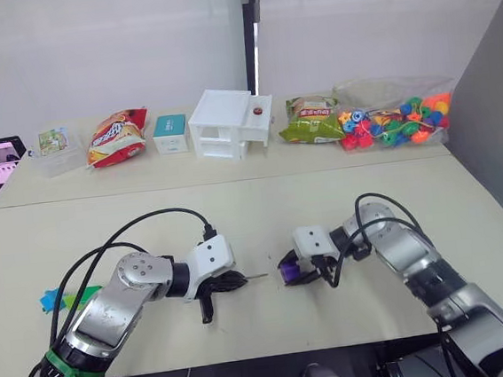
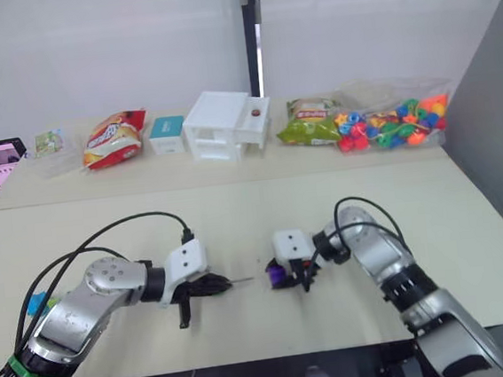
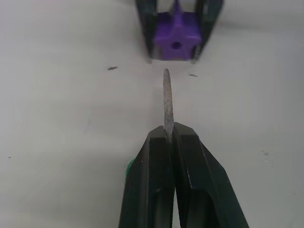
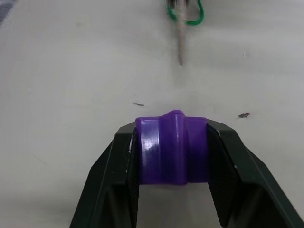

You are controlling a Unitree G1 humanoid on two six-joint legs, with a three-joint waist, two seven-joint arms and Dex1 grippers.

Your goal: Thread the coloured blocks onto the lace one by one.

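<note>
The thin green lace with its stiff pale tip (image 3: 166, 97) is sitting pinched in our left claw (image 3: 170, 137), whose two black fingers are pressed together on it, the tip sticking out ahead of them over the pale bench (image 1: 236, 217); a loop of the green cord (image 4: 187, 14) is showing behind the tip in the right wrist view; our right claw (image 4: 172, 142) is clamping a small purple block (image 4: 172, 149) between its two black fingers, low over the bench near the front edge; in the left wrist view the block's face is turned towards the lace, a round hole showing in its middle, and the tip is pointing at it, near but not touching; more green and blue pieces (image 1: 62, 298) are lying on the bench beside our left arm, too hidden to tell apart; along the far side of the bench we are seeing a clear plastic bag of bright round beads (image 1: 396, 121), a white set of small drawers (image 1: 227, 124), a red snack bag (image 1: 117, 137) and a green snack bag (image 1: 310, 120).
</note>
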